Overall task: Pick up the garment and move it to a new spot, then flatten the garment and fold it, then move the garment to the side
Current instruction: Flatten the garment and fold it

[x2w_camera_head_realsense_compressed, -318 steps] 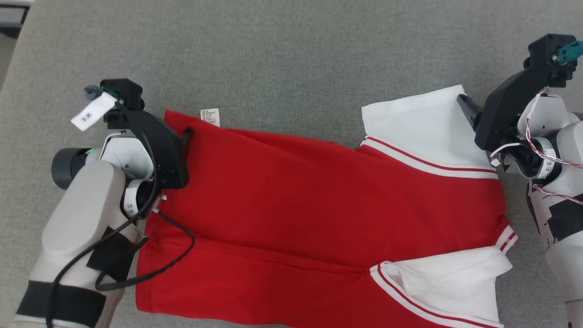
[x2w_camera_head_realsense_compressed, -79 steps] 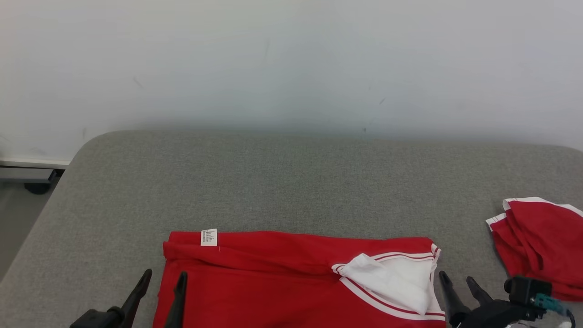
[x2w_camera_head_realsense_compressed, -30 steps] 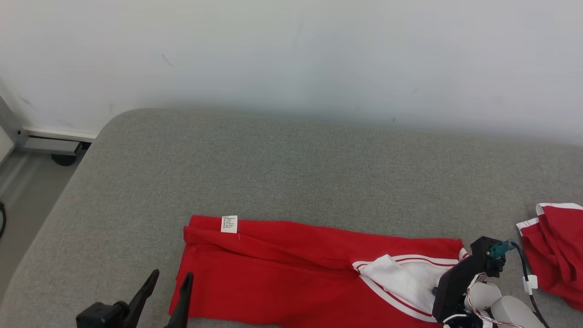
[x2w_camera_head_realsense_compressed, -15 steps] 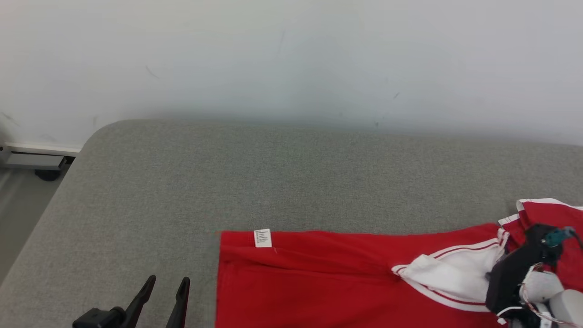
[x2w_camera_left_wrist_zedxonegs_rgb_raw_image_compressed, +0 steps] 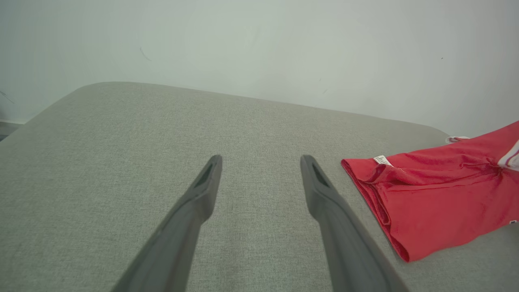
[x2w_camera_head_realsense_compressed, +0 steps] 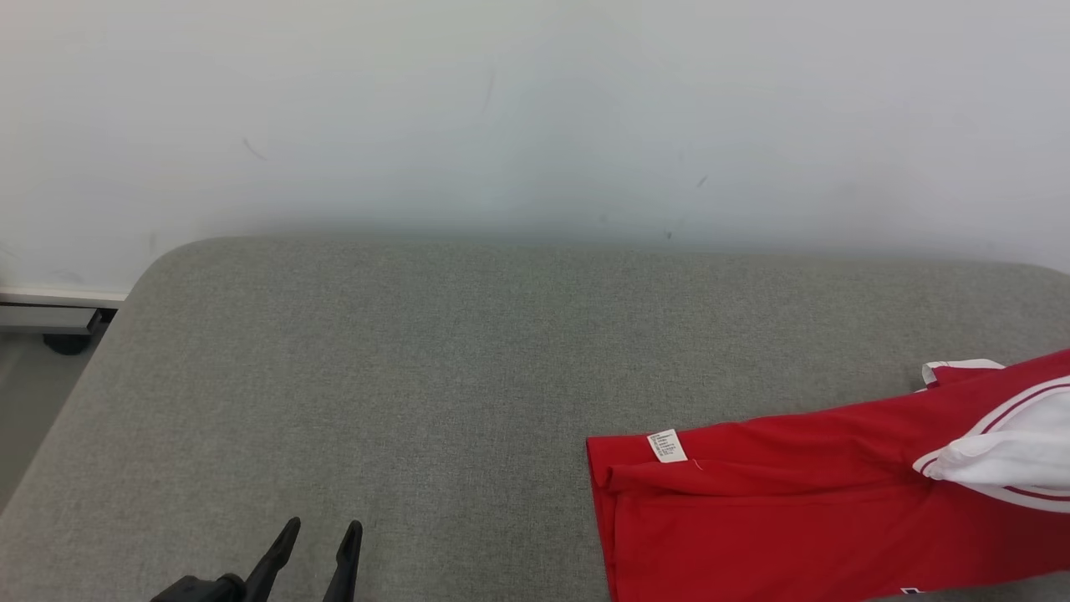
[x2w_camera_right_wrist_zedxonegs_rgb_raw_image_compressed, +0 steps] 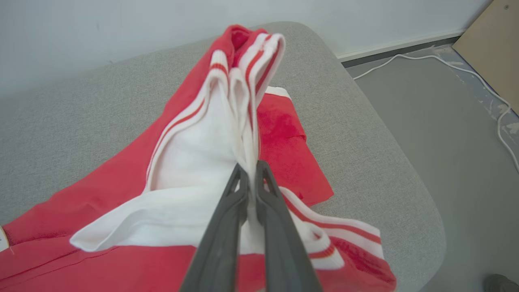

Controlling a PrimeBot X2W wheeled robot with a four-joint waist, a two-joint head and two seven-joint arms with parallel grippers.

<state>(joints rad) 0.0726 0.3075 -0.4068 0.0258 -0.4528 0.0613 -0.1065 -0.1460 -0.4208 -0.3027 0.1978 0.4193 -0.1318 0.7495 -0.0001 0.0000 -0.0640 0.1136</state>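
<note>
Garment (x2w_camera_head_realsense_compressed: 794,518), soft red-and-white cloth, pinched by right hand (x2w_camera_right_wrist_zedxonegs_rgb_raw_image_compressed: 251,167); left hand (x2w_camera_head_realsense_compressed: 323,528) splayed.

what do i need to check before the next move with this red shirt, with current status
1. Right hand grip: shut on the white fabric of the garment. ok
2. Left hand free: open, over bare grey cushion, apart from the cloth. ok
3. Fold neat: the held end is lifted and bunched. not ok
4. Drop spot free: a second red garment lies beneath the held end. not ok
5. Near hem on the cushion: cut off at the head view's bottom edge. cannot tell
</note>
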